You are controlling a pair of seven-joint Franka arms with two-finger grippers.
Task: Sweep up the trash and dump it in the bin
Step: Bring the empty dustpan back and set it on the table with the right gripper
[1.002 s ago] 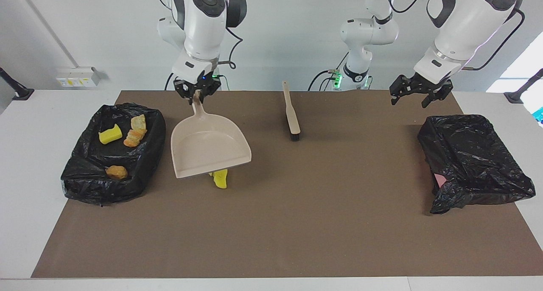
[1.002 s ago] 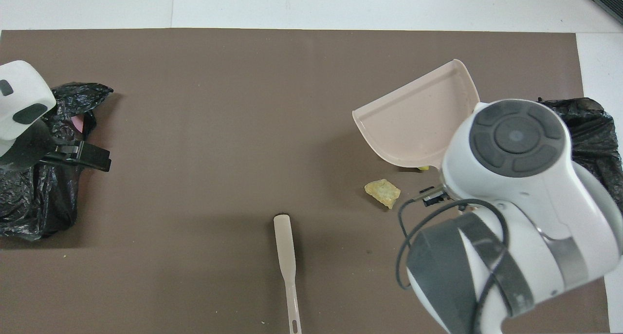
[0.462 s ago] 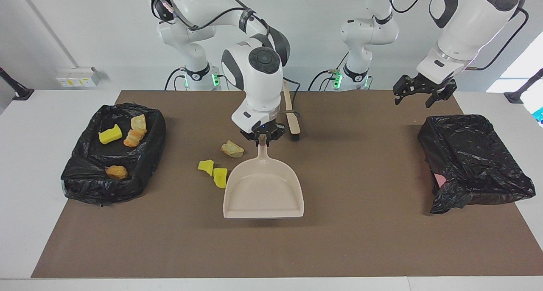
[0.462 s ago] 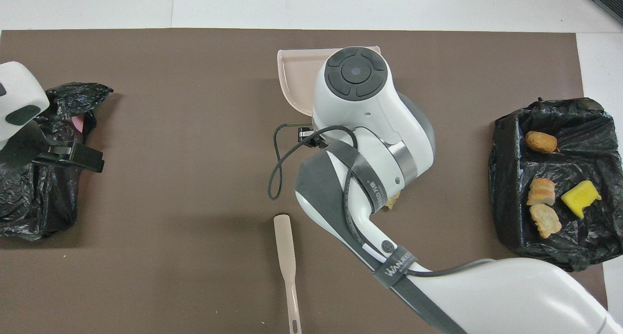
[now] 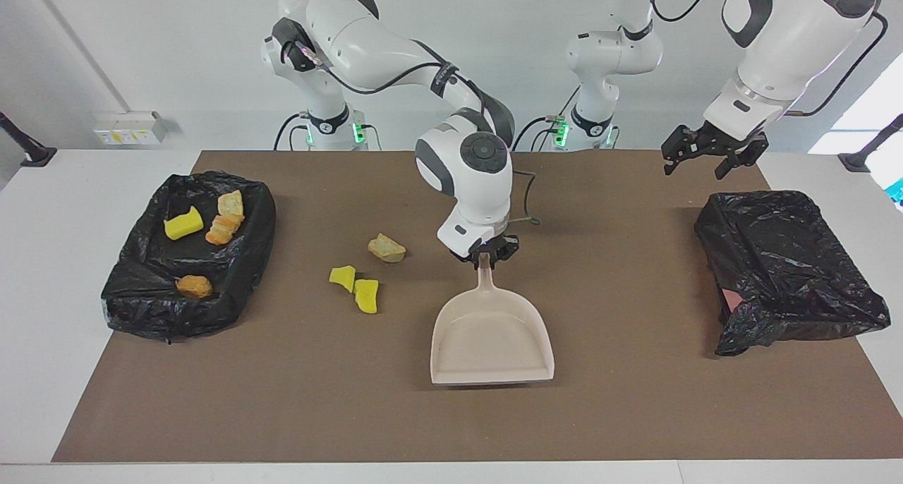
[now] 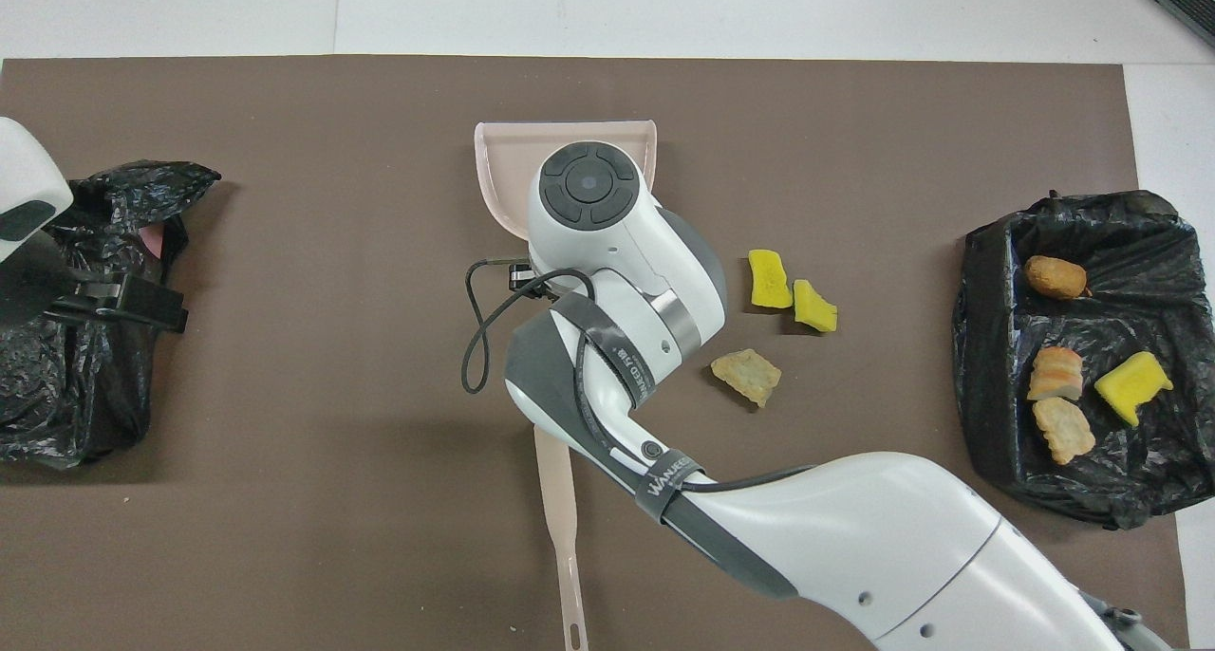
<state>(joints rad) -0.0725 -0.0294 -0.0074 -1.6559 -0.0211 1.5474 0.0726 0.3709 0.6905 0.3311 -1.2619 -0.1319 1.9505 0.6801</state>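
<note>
Four lumps of the trash already lie in the black-lined bin point(image 5: 141, 307) at the right arm's end of the surface: a yellow lump point(image 5: 183, 224), a pale beige lump point(image 5: 231, 203), an orange lump point(image 5: 224, 228) and an orange-brown lump point(image 5: 194, 286). Next along, three loose lumps wait on the brown mat point(image 5: 282, 399), well apart from the bin: two yellow pieces point(image 5: 343, 278) just beside each other and one beige piece point(image 5: 386, 248) nearer to the robots. What has just changed is the dustpan point(image 5: 492, 339): a second ago it hung tilted beside the bin, over the yellow pieces, and now the right arm point(image 5: 465, 166) has carried it past all three to the middle of the mat. The right arm's jaws are clamped narrow on its handle, and the pan sits level and empty, low to the mat, though you cannot tell whether it touches; its mouth faces away from the robots, not toward the loose pieces. To my eye that means one load is dumped and the pan is being placed for a second sweep, so you are a little past halfway. The brush point(image 6: 562, 528) lies nearer to the robots than the pan, mostly hidden under the right arm, untouched. Further along, the left arm point(image 5: 776, 39) waits; the left arm's jaws stand wide and empty above the mat, near the second black bin point(image 5: 783, 258), which shows no trash. You probably need that brush taken up next.
</note>
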